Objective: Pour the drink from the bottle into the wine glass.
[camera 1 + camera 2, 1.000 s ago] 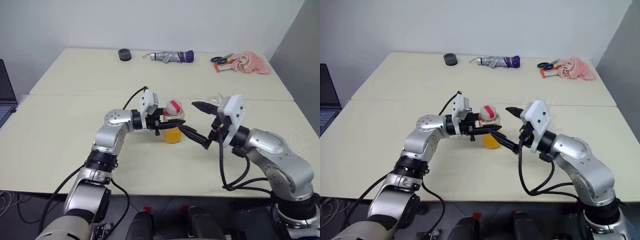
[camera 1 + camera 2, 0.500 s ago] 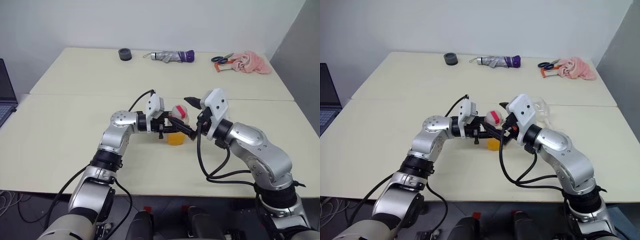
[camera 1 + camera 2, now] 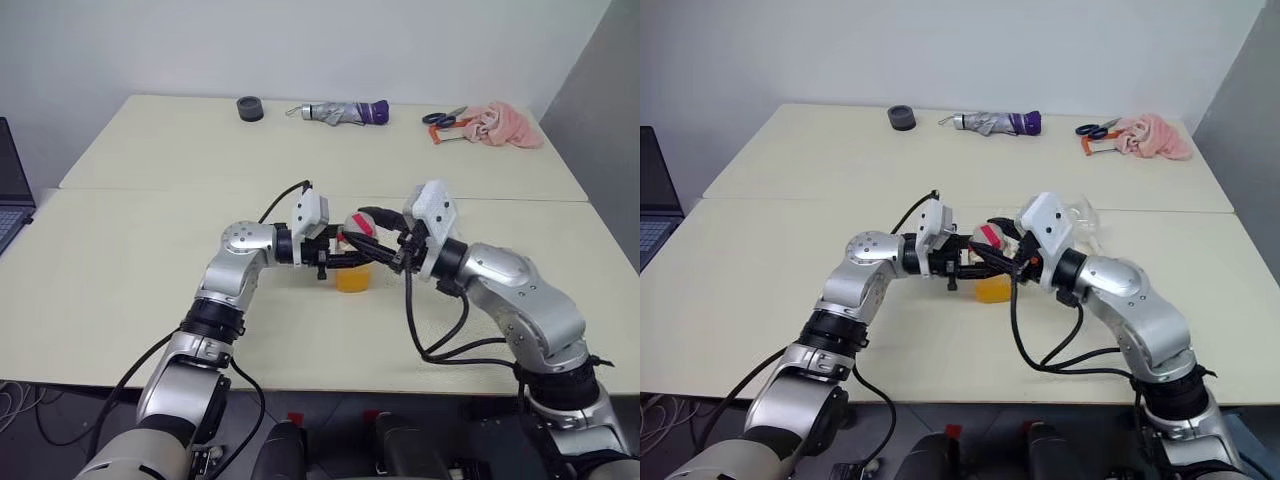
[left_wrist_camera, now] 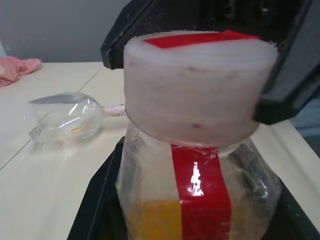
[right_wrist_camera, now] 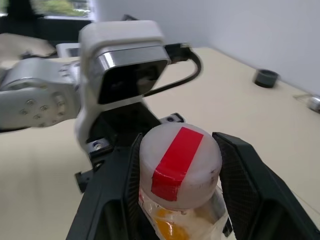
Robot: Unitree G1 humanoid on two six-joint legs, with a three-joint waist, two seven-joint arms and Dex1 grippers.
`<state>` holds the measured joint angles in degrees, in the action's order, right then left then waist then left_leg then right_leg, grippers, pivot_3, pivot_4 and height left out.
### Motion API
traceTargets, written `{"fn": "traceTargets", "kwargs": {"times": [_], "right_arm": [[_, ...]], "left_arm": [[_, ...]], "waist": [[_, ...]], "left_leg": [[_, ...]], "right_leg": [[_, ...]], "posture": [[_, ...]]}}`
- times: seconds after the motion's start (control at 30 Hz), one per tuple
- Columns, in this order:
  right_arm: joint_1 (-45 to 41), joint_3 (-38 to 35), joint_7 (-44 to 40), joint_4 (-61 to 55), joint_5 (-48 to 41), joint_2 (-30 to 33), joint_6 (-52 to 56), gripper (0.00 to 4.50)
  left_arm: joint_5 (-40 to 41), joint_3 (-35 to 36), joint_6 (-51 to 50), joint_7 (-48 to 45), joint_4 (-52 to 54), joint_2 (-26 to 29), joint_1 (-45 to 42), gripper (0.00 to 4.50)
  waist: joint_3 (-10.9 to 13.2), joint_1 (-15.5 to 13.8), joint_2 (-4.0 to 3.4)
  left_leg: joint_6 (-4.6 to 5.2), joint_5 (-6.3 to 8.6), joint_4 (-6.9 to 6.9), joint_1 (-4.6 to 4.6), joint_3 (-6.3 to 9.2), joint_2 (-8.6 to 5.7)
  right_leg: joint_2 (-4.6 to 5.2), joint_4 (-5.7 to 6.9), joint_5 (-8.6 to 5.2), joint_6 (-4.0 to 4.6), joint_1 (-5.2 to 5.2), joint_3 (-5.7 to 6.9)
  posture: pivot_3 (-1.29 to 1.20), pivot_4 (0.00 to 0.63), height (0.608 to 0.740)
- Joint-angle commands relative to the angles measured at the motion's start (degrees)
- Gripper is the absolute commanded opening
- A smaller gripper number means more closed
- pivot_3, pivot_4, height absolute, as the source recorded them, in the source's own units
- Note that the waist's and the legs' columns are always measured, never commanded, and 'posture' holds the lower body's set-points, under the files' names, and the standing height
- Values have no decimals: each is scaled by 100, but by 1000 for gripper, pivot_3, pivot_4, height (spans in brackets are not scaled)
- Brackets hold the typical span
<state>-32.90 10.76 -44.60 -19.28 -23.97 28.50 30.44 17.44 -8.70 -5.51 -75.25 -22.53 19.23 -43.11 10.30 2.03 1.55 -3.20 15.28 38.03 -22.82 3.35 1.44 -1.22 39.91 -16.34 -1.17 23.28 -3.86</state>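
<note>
Room was pretty plain: a pale cream counter made of two tabletops pushed together, seam running left to right. Behind it stood a bare whitish wall, with a grey panel on the right. Light was soft and even.

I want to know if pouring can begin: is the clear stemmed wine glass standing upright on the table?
No: in the left wrist view the clear stemmed wine glass lies on its side on the cream table.
</note>
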Motion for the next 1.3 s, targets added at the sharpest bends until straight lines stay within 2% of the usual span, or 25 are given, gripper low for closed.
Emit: {"fn": "traceTargets", "kwargs": {"times": [0.03, 0.13, 0.23, 0.3, 0.33, 0.5, 0.6, 0.67, 0.73, 0.9, 1.2, 1.23, 1.3], "right_arm": [[-718, 340, -1542, 747, -18, 176, -726, 1871], [-1194, 229, -1849, 1529, 27, 59, -916, 1871], [-1142, 56, -1809, 1602, -48, 66, -723, 1871], [-919, -233, -1400, 1391, -78, 16, -654, 2652], [-765, -373, -1256, 1182, -150, 30, -577, 2881], [207, -1038, -159, -536, -641, -4, 174, 4496], [788, -1073, 796, -1589, -807, -313, 688, 4500], [1028, -818, 1566, -1981, -401, -632, 829, 4500], [1082, -552, 1982, -2076, -133, -898, 857, 4500], [1023, -137, 2433, -1932, 309, -1159, 821, 4500], [1065, -30, 2639, -1815, 501, -1424, 769, 4500], [1065, -40, 2624, -1793, 483, -1453, 739, 4109], [1071, -57, 2566, -1766, 416, -1498, 701, 3598]], "left_arm": [[142, 57, -61, -161, 250, 58, -273, 1818], [71, 19, -11, -228, 281, 119, -254, 1818], [98, 63, -53, -100, 347, 94, -206, 1817], [112, 100, -110, 42, 463, 85, -128, 1817], [101, 105, -111, 93, 508, 91, -85, 1817], [261, 216, -343, 229, 668, 66, -4, 1816], [301, 190, -423, 78, 652, 103, -31, 1815], [253, 137, -374, -53, 503, 117, -112, 1815], [177, 94, -271, -128, 330, 96, -207, 1815], [48, 8, -20, -254, -69, -11, -443, 1815], [-47, 6, 176, -325, -227, -118, -487, 1815], [-52, 13, 184, -323, -222, -110, -472, 1815], [-55, 17, 192, -323, -209, -94, -445, 1815]], "waist": [[1, 15, -1], [1, 37, -2], [2, 24, -3], [2, 2, -3], [2, -14, -3], [2, -50, -3], [2, -34, -3], [2, 2, -4], [3, 22, -5], [3, 19, -5], [3, 9, -5], [3, 9, -5], [3, 10, -5]], "left_leg": [[0, 0, 0, 1, 0, 2], [0, 0, -2, 2, 3, 8], [0, 0, -4, -2, 7, 8], [0, 0, -3, -10, 10, 8], [0, 0, -3, -10, 10, 9], [0, 0, 1, -20, 16, 3], [0, 0, 0, -17, 16, 4], [0, 0, -2, -11, 16, 2], [-1, -1, -2, -4, 12, 3], [-4, -3, 0, -3, 12, 5], [-3, -2, -3, -8, 11, 4], [-3, -2, -3, -8, 11, 4], [-2, -2, -3, -8, 11, 4]], "right_leg": [[-3, 0, 0, 0, 0, 0], [-8, 1, 0, 1, 0, 3], [-5, 0, -1, 3, 0, 7], [8, -1, 0, 4, 5, 8], [15, 0, 0, 3, 5, 9], [41, -1, -1, 1, 5, 8], [36, 2, -2, 0, 5, 8], [20, 2, -2, 0, 1, 9], [5, 6, -2, 0, 1, 4], [-7, 6, -6, -6, 1, 4], [-5, -1, -2, 1, 2, 2], [-5, -1, -2, 1, 2, 2], [-5, 0, -2, 1, 2, 2]], "posture": [[0, 150, 740], [0, 150, 740], [0, 150, 740], [0, 150, 740], [0, 150, 740], [0, 150, 740], [0, 150, 740], [0, 150, 740], [0, 150, 740], [0, 150, 740], [0, 150, 740], [0, 150, 740], [0, 150, 740]]}}
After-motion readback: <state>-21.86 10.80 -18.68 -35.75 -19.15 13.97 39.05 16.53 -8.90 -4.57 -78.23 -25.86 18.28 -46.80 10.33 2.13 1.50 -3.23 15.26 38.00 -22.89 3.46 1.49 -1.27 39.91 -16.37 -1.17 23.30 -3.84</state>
